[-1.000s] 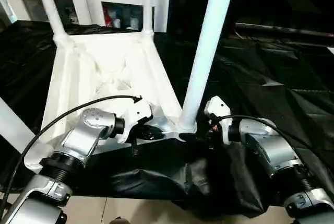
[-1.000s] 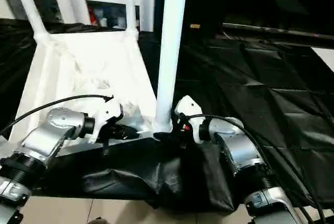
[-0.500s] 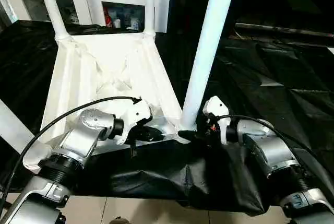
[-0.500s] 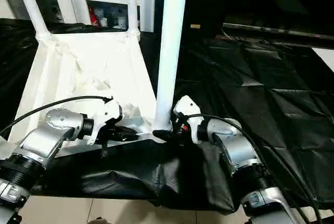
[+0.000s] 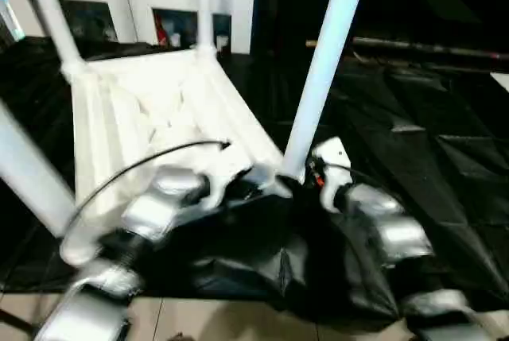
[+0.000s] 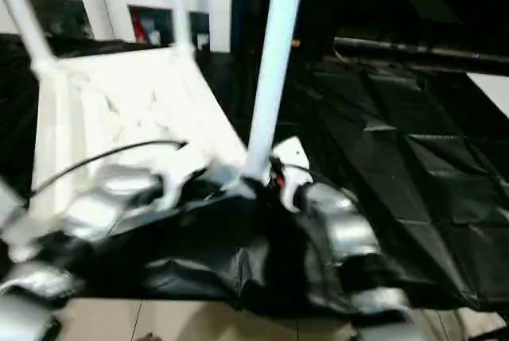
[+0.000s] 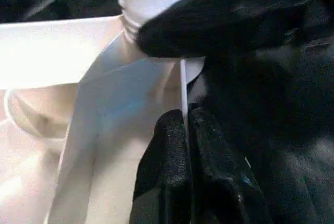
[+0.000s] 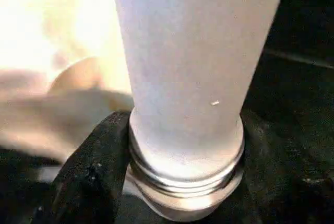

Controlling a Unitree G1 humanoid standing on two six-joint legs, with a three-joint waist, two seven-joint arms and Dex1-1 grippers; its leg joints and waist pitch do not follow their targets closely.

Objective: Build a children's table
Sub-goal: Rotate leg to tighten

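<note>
Motion blur smears both silver forearms [image 5: 167, 206] in the head views, but the left gripper [image 7: 187, 125] and right gripper [image 8: 182, 182] there can still be made out. The four white legs run off the top or left edge, the near-left leg [image 5: 32, 174] also blurred. The tabletop [image 5: 151, 102] has its ribs washed out by glare. Items behind the cabinet [image 5: 171, 27] glass are too small to identify. The near-right leg [image 8: 193, 62] hides the socket behind it.

Glossy black sheeting [image 5: 413, 158]; smooth, seemingly matt white plastic leg [image 8: 182, 67]
</note>
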